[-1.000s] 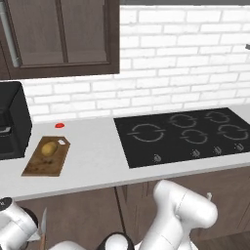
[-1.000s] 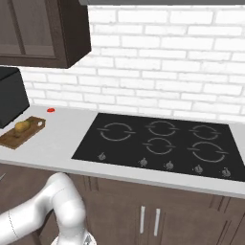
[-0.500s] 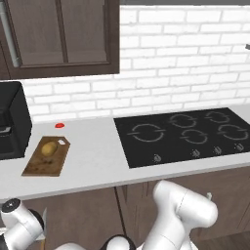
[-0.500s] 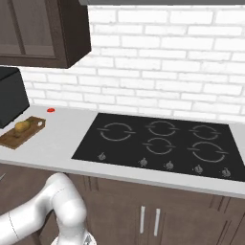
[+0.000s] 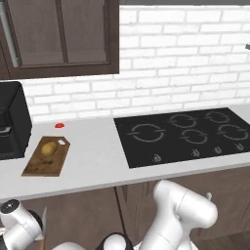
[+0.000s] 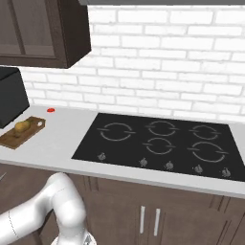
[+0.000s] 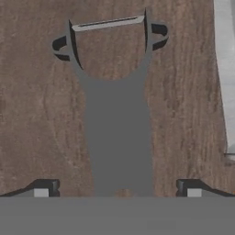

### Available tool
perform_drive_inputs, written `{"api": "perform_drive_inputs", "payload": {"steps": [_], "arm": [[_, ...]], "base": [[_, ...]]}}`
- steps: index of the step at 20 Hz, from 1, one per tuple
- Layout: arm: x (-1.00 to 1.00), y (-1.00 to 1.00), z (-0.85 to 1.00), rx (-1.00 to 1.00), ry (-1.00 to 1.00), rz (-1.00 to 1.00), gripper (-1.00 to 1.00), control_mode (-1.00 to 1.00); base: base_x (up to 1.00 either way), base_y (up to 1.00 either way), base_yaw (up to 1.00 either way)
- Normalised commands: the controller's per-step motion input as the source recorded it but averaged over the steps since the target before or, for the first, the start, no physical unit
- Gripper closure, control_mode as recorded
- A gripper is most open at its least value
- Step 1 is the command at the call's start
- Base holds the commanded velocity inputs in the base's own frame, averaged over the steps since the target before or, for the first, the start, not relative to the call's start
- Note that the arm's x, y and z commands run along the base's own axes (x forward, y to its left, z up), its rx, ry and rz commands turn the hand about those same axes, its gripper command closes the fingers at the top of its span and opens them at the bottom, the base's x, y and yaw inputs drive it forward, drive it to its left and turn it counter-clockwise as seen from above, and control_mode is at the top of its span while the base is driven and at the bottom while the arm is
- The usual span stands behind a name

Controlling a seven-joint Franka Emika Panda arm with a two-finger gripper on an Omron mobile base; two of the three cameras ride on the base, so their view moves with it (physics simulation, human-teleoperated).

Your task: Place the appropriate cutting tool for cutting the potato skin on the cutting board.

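Observation:
The dark grey peeler [image 7: 114, 114] lies flat on a brown wood-grain surface, its looped head pointing to the top of the hand view. My gripper [image 7: 117, 189] is open just above it. The handle runs between the two fingertips [image 7: 43, 188], with a gap on each side. On the counter, the brown cutting board [image 5: 36, 166] carries the small yellowish potato [image 5: 48, 149] near its far end; both show again as the board [image 6: 14, 139] and potato [image 6: 21, 127] from the right. My wrist [image 5: 19, 224] hangs below the counter front, left of and under the board.
A pale strip shows along the right edge of the hand view. A black appliance [image 5: 10, 127] stands left of the board, and a small red object [image 5: 59, 125] sits behind it. The black cooktop [image 5: 190, 134] takes up the counter's right half.
The hand at the lower left of the left base view has shifted only slightly. Board, potato and counter items have not moved.

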Motion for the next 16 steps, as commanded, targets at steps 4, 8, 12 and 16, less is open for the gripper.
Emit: {"api": "perform_drive_inputs", "payload": {"steps": [4, 8, 12, 16], "arm": [[0.12, 0.17, -0.13, 0.00, 0.04, 0.00, -1.00, -1.00], [0.06, 0.12, -0.22, 0.00, 0.08, 0.00, -1.00, -1.00], [-0.21, 0.00, -0.63, 0.00, 0.13, 0.00, -1.00, -1.00], [-0.41, 0.00, -0.94, -0.03, 0.12, 0.00, 1.00, -1.00]], "base": [[0.00, 0.00, 0.00], [0.00, 0.00, 0.00], [0.00, 0.00, 0.00], [0.00, 0.00, 0.00]]}}
